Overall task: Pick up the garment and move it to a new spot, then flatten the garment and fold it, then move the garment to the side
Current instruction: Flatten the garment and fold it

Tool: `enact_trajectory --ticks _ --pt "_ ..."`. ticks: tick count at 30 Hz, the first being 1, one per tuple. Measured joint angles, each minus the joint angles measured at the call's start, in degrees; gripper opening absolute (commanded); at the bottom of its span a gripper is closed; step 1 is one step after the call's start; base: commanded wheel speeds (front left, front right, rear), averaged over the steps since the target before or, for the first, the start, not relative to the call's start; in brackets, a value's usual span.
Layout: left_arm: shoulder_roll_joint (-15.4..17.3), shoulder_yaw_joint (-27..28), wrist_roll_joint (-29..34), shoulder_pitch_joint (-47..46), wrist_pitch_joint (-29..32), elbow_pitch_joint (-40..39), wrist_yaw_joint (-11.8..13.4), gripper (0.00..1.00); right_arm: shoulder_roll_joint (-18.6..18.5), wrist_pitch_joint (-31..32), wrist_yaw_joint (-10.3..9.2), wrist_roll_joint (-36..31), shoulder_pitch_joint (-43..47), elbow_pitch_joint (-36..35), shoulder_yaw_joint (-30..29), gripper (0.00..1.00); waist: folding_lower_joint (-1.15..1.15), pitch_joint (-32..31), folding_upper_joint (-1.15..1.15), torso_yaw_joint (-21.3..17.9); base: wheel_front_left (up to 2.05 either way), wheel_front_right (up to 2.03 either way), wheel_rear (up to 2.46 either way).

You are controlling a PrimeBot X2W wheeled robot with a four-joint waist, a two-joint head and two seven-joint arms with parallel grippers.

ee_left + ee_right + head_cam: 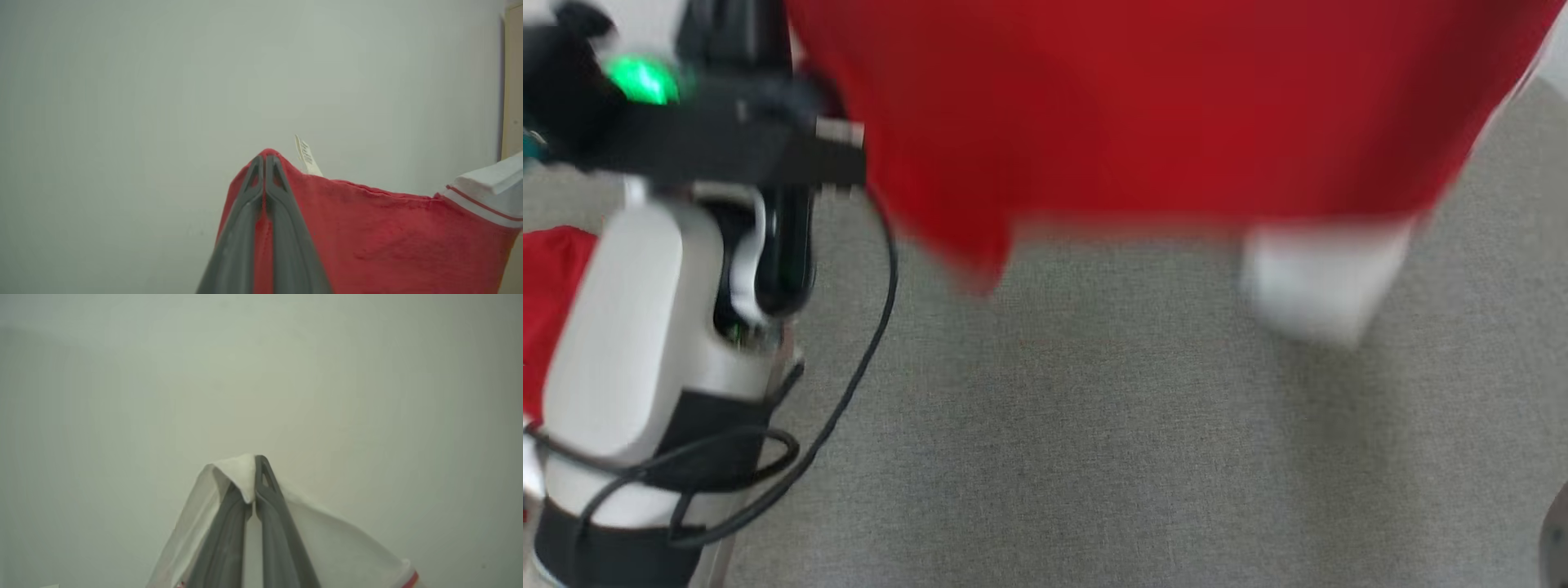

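Note:
The garment [1143, 106] is red with white trim and hangs blurred across the top of the head view, above the grey table [1094, 441]. A white part of it [1319, 282] dangles at the right. In the left wrist view my left gripper [264, 160] is shut on a red edge of the garment [388, 237], beside a small white label [307, 157]. My right gripper [254, 461] is shut on a white part of the garment [237, 473], which drapes over one finger. Both grippers point toward a pale wall.
My left arm [645, 327], white with black cables and a green light, fills the left of the head view. More red cloth [547, 286] shows behind it at the left edge. A pale wooden edge [512, 81] stands at the right of the left wrist view.

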Motion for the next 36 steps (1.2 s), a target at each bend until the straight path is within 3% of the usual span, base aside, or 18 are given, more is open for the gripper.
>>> enact_trajectory --ticks 2,5,10,14,17,21,25,30,36 --pt "-1.6 0.5 1.2 -4.6 -2.6 -2.5 0.0 0.0 -0.9 -2.5 1.01 0.0 -4.1 -3.3 -1.1 0.0 -0.01 0.1 -0.01 0.4 0.0 0.0 0.0" --pt "-1.3 0.1 3.7 -5.9 -4.4 -5.6 0.0 0.0 -2.8 -3.3 2.79 0.2 -3.1 -6.2 -1.1 0.0 -0.02 -0.6 -0.01 0.9 0.0 0.0 0.0" --pt "2.5 -4.0 6.5 3.5 -3.5 -6.5 -0.1 0.0 -4.4 2.0 3.99 -0.2 10.0 -7.7 2.8 0.0 -0.04 -2.1 -0.03 1.8 0.0 0.0 0.0" --pt "3.4 -7.3 6.4 13.3 -2.6 0.2 -1.0 0.0 -4.3 6.0 4.39 0.0 24.8 -7.4 5.3 0.0 -0.02 -1.1 -0.01 1.8 0.0 0.0 0.0" --pt "4.1 -7.9 6.1 17.6 -2.6 7.6 -1.0 0.0 -2.3 6.9 4.36 1.0 30.2 -5.5 6.8 0.0 -0.03 0.2 -0.02 1.5 0.0 0.0 0.0" --pt "4.8 -7.3 6.1 18.2 -2.6 14.0 -1.0 0.0 -2.1 8.0 4.76 1.1 31.8 -3.0 8.3 0.0 -0.02 2.7 -0.02 0.2 0.0 0.0 0.0" --pt "4.5 -6.3 6.1 16.2 -2.9 18.6 -0.9 0.0 -4.8 8.4 8.28 0.9 31.4 0.1 9.7 0.0 -0.02 5.7 -0.02 -1.5 0.0 0.0 0.0" --pt "2.9 -7.7 6.0 15.4 -3.8 22.8 -2.0 0.0 -7.8 7.8 10.0 -0.7 31.9 3.6 10.7 0.0 -0.01 7.2 -0.01 -3.0 0.0 0.0 0.0" --pt "1.7 -6.6 3.7 21.2 -5.2 23.4 -1.9 0.0 -8.2 7.1 10.73 -1.0 35.8 6.3 13.7 0.0 -0.01 5.3 -0.01 -2.7 0.0 0.0 0.0"
